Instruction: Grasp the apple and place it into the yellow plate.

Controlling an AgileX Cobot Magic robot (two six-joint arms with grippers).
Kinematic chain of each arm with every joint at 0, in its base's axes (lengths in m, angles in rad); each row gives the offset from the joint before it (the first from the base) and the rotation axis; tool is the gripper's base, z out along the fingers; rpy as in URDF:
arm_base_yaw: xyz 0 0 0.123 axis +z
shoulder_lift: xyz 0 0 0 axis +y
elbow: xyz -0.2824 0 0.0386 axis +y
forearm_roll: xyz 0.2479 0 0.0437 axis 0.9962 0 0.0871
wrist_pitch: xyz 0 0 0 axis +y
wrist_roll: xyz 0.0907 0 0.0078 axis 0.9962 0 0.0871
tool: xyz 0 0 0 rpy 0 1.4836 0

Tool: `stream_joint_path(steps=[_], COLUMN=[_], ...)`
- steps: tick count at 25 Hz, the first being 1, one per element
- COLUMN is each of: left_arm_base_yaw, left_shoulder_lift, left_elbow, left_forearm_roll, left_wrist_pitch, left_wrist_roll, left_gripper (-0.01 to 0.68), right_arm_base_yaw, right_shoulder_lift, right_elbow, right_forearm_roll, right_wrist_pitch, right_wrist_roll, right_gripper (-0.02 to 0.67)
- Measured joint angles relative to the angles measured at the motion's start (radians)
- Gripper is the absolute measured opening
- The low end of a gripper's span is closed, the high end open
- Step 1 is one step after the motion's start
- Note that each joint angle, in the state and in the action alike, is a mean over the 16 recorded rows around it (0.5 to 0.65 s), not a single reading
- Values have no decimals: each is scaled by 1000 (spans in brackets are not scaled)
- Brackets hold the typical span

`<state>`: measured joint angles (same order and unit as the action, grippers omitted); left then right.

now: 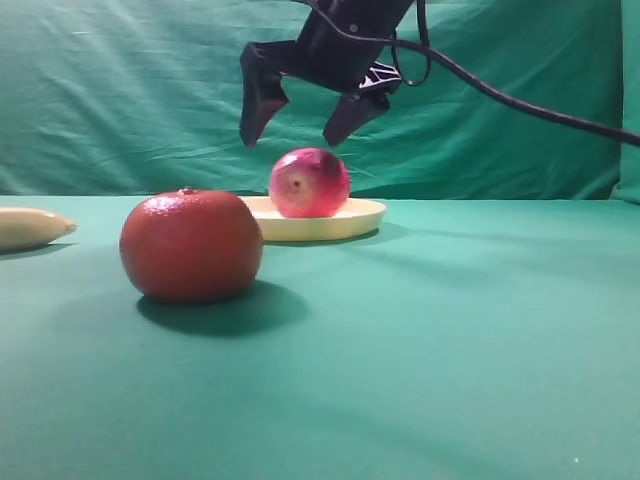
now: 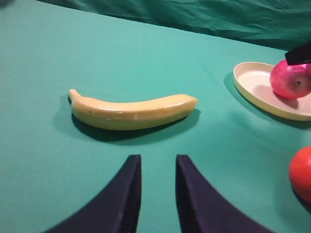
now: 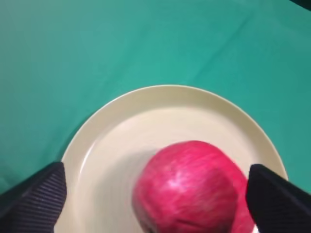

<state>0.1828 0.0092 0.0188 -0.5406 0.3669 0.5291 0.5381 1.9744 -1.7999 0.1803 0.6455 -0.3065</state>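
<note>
Right wrist view: right gripper [image 3: 155, 194] spread wide, hung straight above the apple [image 3: 192, 189], which sat in the yellow plate [image 3: 121, 121] toward the counter's far edge, untouched by either finger.

Showed a green cloth-covered table [image 2: 121, 58] filling most of the frame; backed by a wrinkled green curtain [image 2: 204, 17] along the top edge. Held a pale yellow banana [image 2: 132, 112] at centre left, lying flat, stem end to the left; set the yellow plate [image 2: 252, 85] at the right edge, partly cropped; carried the apple [image 2: 290, 80] on the plate's right part, with a dark shape just above it. Cropped an orange-red fruit [image 2: 301, 174] at lower right. Framed the left gripper [image 2: 158, 191] at bottom centre, fingers parted by a narrow gap, nothing between them.
</note>
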Motion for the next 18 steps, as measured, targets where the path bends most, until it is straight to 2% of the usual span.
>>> stream_joint_path(steps=[6, 9, 12, 18], left_arm_base_yaw=[0, 0, 0, 0], left_shoulder_lift=[0, 0, 0, 0], left_elbow=[0, 0, 0, 0], left_forearm_roll=[0, 0, 0, 0], left_wrist_pitch=[0, 0, 0, 0], left_wrist_roll=[0, 0, 0, 0], left_gripper=[157, 157, 157, 157], right_arm_base_yaw=[0, 0, 0, 0], right_shoulder_lift=[-171, -270, -379, -631], right_elbow=[-11, 23, 89, 316], right_forearm_roll=[-28, -36, -43, -52], right_wrist_pitch=[153, 203, 226, 178], right_wrist_roll=[37, 61, 86, 123], right_gripper=[111, 32, 3, 0])
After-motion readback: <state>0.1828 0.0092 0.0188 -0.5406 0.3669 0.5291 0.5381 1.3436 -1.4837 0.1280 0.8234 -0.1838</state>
